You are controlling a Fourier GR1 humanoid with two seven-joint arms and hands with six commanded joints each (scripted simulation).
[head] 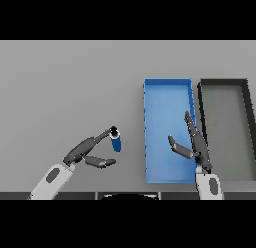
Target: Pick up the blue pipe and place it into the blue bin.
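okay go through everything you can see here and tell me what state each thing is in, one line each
blue pipe: on the table, left of the bins, not lifted
blue bin: holds nothing
black bin: holds nothing
left hand: open, fingers touching the pipe's top
right hand: open, above the blue bin

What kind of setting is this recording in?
Probably a bare sorting workstation: a plain grey table holding only a blue bin, a black bin beside it, and a small blue pipe.
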